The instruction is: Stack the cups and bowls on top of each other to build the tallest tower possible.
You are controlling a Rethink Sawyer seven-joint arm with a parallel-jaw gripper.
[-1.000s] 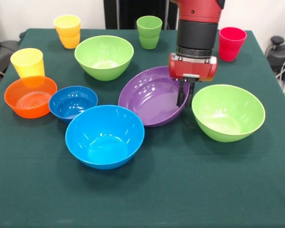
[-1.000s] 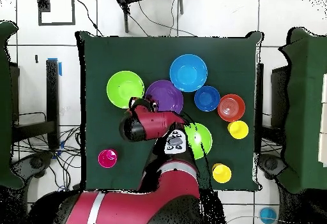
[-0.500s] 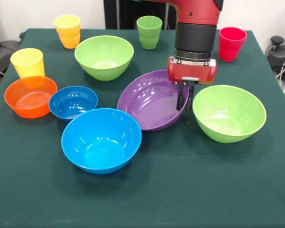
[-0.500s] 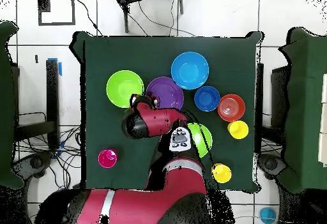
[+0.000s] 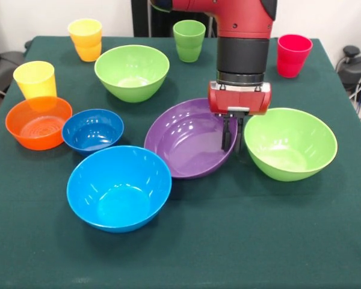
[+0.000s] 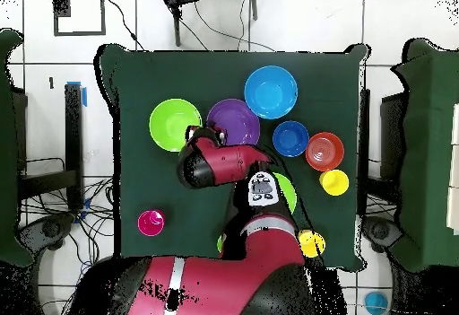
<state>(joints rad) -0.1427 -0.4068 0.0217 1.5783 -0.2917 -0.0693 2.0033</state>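
Jaws point(image 5: 231, 133) clamp the purple bowl's point(image 5: 186, 144) rim — bowl tilted.

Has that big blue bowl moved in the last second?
Yes. The large blue bowl slid toward the table's near edge and leftward, away from the small blue bowl.

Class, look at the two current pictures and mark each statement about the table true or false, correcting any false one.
1. The pincer grips the purple bowl's rim. True.
2. The red cup sits inside a green bowl. False: it stands alone on the table.
3. The large blue bowl is nested in the purple bowl. False: it sits beside it.
4. The small blue bowl sits next to the orange bowl. True.
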